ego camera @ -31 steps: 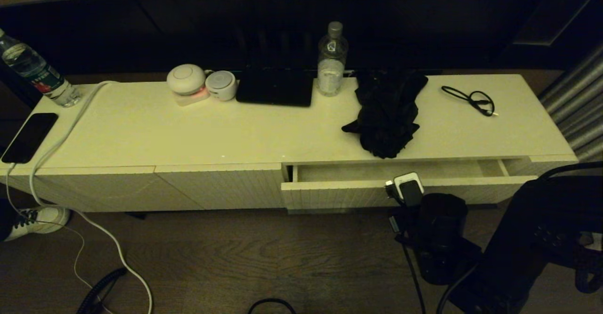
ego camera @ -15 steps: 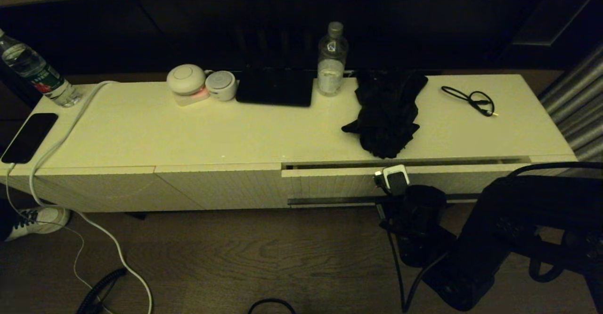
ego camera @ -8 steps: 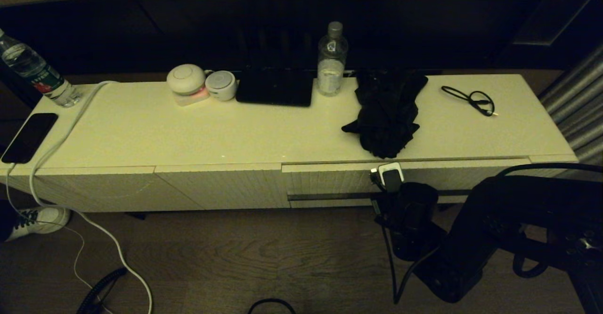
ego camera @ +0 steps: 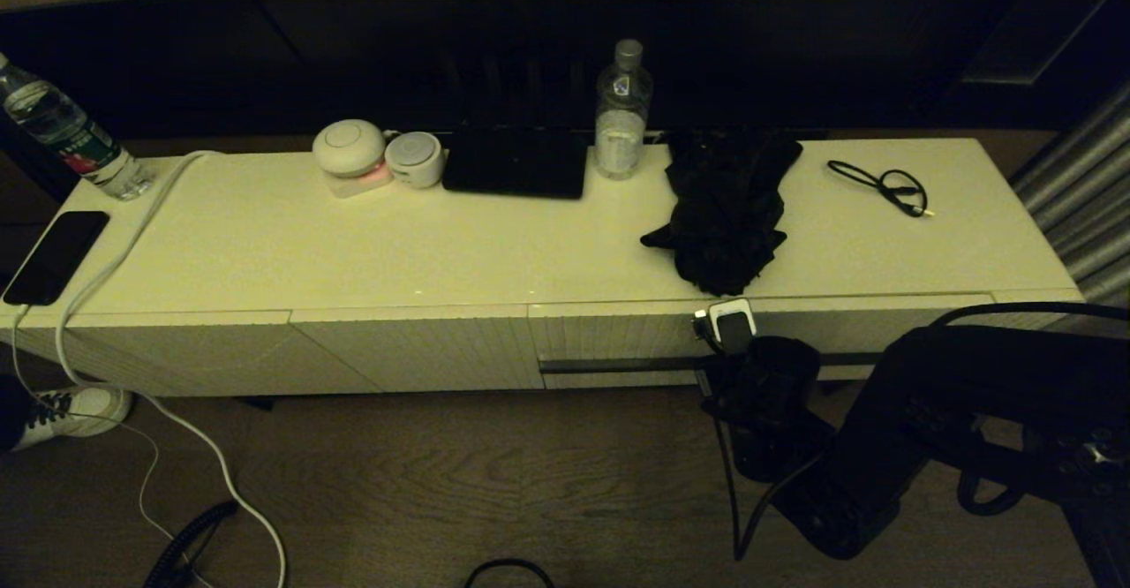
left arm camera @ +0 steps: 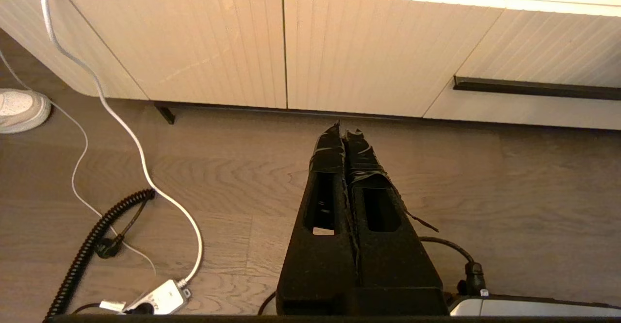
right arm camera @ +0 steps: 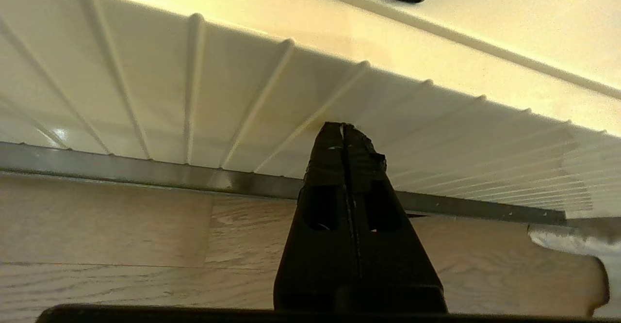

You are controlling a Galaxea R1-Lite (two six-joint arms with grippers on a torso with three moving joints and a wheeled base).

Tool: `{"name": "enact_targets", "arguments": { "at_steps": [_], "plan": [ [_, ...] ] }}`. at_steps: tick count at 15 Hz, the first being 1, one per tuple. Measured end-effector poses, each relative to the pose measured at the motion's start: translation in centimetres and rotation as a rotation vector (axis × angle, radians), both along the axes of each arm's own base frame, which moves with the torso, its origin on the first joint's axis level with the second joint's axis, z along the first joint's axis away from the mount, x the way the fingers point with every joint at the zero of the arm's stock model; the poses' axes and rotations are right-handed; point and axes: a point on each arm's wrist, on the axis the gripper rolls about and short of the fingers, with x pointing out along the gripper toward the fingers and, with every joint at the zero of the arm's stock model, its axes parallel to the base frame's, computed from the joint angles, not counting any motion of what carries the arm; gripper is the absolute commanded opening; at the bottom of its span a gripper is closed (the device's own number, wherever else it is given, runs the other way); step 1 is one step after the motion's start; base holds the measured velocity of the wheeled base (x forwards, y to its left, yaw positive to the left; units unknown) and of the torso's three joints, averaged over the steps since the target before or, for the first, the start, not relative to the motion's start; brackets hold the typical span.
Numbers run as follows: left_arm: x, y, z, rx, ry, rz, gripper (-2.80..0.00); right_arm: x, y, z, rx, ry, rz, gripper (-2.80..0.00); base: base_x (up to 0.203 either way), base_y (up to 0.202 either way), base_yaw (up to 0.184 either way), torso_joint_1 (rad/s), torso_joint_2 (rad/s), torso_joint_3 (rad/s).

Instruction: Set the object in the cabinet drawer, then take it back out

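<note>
umbrella: the compact black umbrella (ego camera: 726, 213) is laid bunched on the desk (ego camera: 353, 252), near its front edge and just above the drawer; it is not inside anything; it is judged to be kept there, close to the drawer, so that only a short carry is needed

drawer: the cabinet drawer (ego camera: 618, 341) is seen shut, its ribbed front flush with the neighbouring panels; the dark handle strip (ego camera: 618, 365) is shown running along its lower part; no interior is exposed

task stage: with the umbrella on top and the drawer shut, either a cycle is judged complete or none is begun; which one cannot be told from this moment

right hand: the right hand (right arm camera: 343, 130) is pressed together, nothing pinched between the fingers; its tips are set against the ribbed front, just above the handle strip; contact is judged likely but cannot be confirmed

right arm pose: the arm is reached forward from the robot's right, low before the cabinet, the hand pointed at the drawer face; the wrist is seen just under the desk's front edge, below the umbrella

left hand: the left hand (left arm camera: 345, 136) is pressed together and empty; it is parked low over the wooden floor (left arm camera: 485, 192), pointed at the cabinet's base, well apart from the drawer handle

other things: a water bottle (ego camera: 623, 111) and a thin black cable (ego camera: 883, 186) are left on the desk, apart from the umbrella
</note>
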Motion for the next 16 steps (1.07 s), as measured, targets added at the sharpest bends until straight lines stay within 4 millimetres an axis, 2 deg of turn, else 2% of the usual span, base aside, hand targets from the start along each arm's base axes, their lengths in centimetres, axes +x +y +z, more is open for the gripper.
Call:
{"name": "enact_targets", "arguments": {
  "at_steps": [4, 10, 16],
  "plan": [
    [0.0, 0.0, 0.0, 0.000, 0.000, 0.001, -2.80, -2.7, -1.1, 0.8, -0.022, 0.039, -0.010, -2.80, 0.000, 0.000, 0.000, 0.000, 0.00, 0.000],
    [0.0, 0.0, 0.0, 0.000, 0.000, 0.000, -2.80, -8.9, -3.8, 4.9, -0.025, 0.040, -0.050, -2.80, 0.000, 0.000, 0.000, 0.000, 0.00, 0.000],
    [0.0, 0.0, 0.0, 0.000, 0.000, 0.000, -2.80, -14.9, -7.5, 8.6, 0.012, -0.005, -0.143, -2.80, 0.000, 0.000, 0.000, 0.000, 0.00, 0.000]
  ]
}}
